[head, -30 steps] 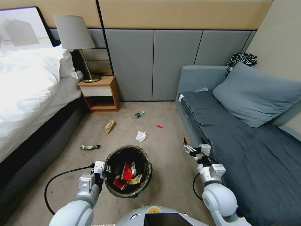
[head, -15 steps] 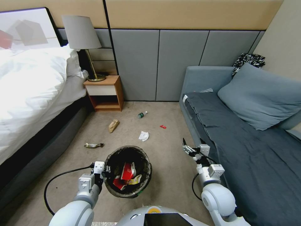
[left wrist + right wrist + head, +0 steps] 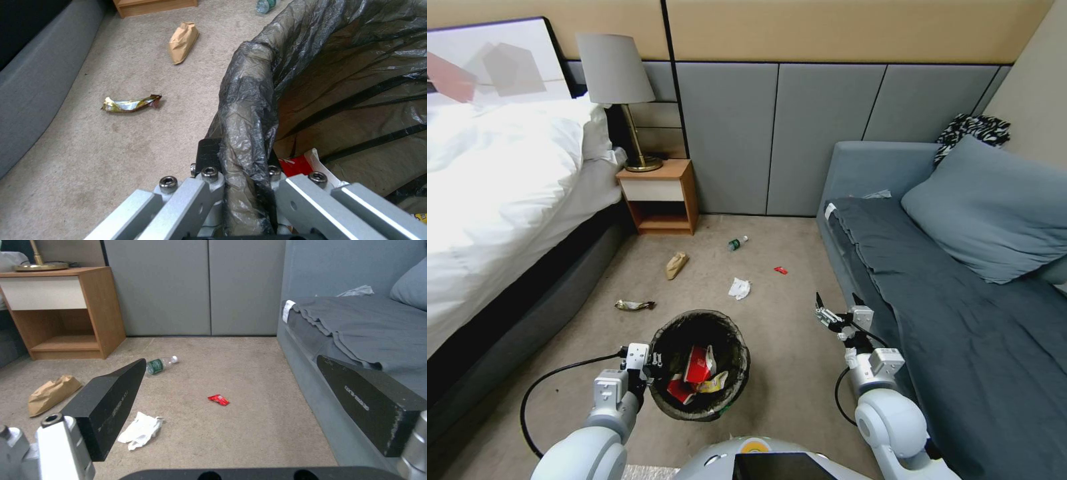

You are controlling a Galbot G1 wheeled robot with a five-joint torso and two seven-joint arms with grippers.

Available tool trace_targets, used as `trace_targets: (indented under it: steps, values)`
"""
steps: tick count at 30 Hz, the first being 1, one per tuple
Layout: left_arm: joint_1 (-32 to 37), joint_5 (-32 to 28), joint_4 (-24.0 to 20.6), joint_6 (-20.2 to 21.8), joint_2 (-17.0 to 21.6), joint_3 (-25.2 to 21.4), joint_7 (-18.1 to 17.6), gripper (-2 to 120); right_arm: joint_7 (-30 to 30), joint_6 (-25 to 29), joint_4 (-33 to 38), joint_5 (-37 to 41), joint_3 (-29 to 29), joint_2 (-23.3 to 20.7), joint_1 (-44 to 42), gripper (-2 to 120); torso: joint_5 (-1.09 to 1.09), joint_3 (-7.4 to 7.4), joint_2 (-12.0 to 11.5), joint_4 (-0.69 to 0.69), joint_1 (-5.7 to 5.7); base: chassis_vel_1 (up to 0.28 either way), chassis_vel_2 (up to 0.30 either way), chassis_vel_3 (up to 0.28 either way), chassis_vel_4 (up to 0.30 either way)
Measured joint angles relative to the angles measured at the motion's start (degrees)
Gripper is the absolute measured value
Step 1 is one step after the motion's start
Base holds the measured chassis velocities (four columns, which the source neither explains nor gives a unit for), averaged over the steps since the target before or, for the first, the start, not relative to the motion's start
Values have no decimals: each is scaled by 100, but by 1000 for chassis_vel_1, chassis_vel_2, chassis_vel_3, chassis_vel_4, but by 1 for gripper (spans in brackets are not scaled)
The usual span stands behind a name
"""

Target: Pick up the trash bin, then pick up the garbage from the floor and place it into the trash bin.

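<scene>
Head view: left pincer (image 3: 650,363) pinching trash bin (image 3: 737,387) rim — red-and-yellow wrappers (image 3: 699,373) inside.

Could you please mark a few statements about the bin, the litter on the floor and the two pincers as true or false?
1. The left pincer grips the rim of the trash bin. True.
2. The right pincer holds the red wrapper. False: it is open and empty; the wrapper lies on the carpet.
3. The trash bin is empty. False: red and yellow wrappers lie inside.
4. A green-labelled bottle lies on the floor near the nightstand. True.
5. The tan paper scrap sits on the sofa. False: it lies on the carpet.
</scene>
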Motion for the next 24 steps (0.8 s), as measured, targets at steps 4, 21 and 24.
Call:
trace_targets:
  steps: [4,21,24]
  values:
    - [0,0,0,-2,0,0,0,1,2,0,-2,0,-13,1,11,100,0,0,0,0,0,0,0,0,0]
    - [2,1,0,-5,-9,-1,2,1,12,-7,-23,-1,-26,10,13,100,0,0,0,0,0,0,0,0,0]
    - [3,2,0,-5,-10,0,2,1,14,-8,-28,-2,-36,12,16,100,0,0,0,0,0,0,0,0,0]
